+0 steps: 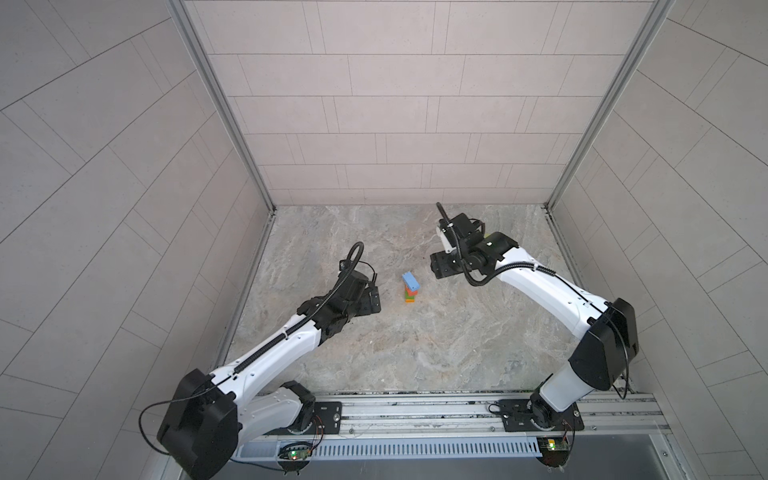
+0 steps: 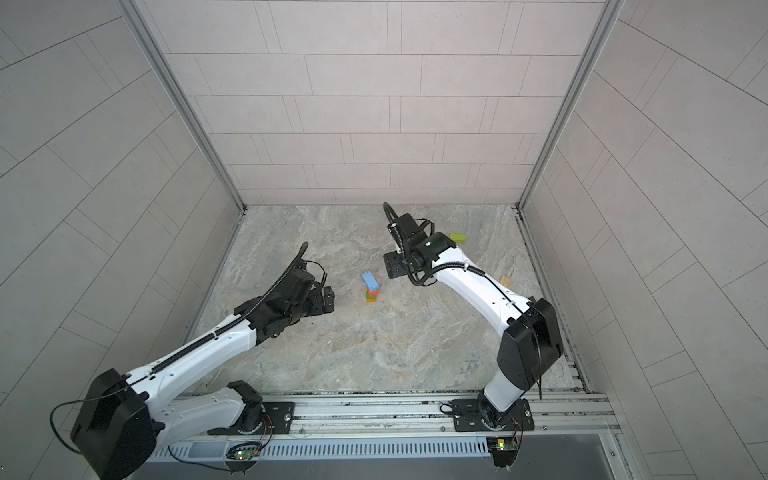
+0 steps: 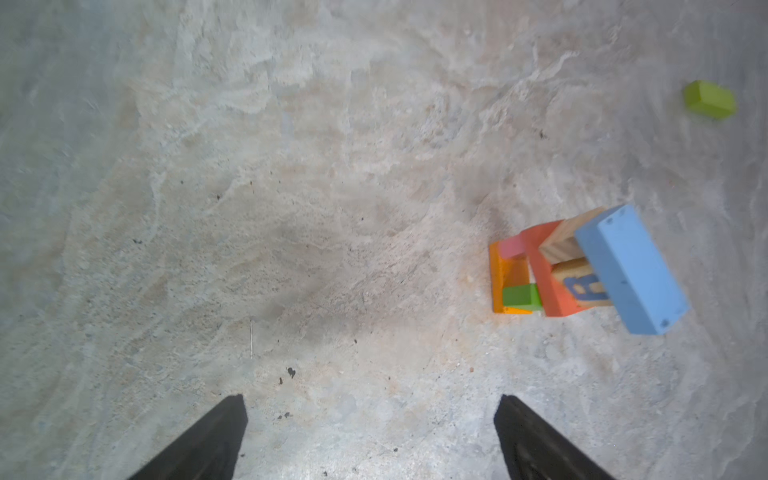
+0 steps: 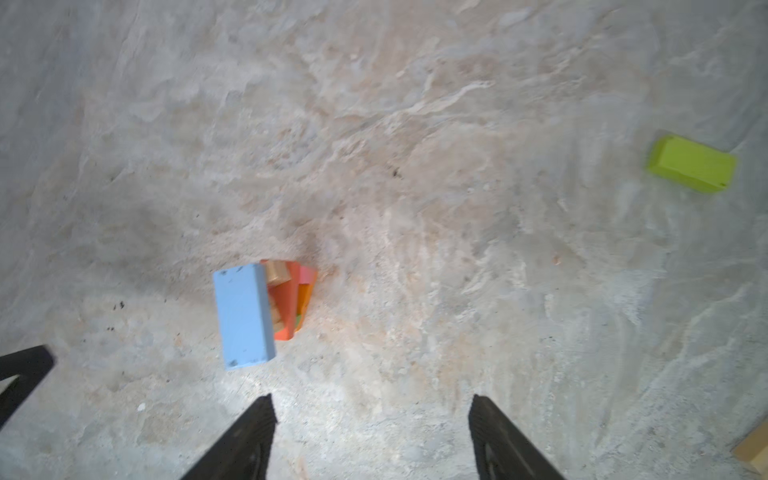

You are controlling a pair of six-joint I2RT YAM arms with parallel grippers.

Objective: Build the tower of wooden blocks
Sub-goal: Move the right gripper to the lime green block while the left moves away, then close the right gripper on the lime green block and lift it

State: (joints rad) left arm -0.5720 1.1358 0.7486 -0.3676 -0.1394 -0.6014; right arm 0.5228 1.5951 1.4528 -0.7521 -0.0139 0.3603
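Tower (image 1: 410, 288) one, blue-topped; loose blocks two, lime block (image 2: 457, 238) and tan block (image 2: 505, 280); left tool (image 3: 372, 399), right tool (image 4: 372, 398) both released

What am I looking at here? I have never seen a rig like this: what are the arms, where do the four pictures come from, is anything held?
Two robot arms share a table, each ending in a two-fingered gripper. Two pictures look down from overhead; two come from cameras on the wrists, looking past the dark fingertips. The left gripper and the right gripper are both open and hold nothing. Between them stands the tower, a blue block on top. A lime block and a tan block lie loose.
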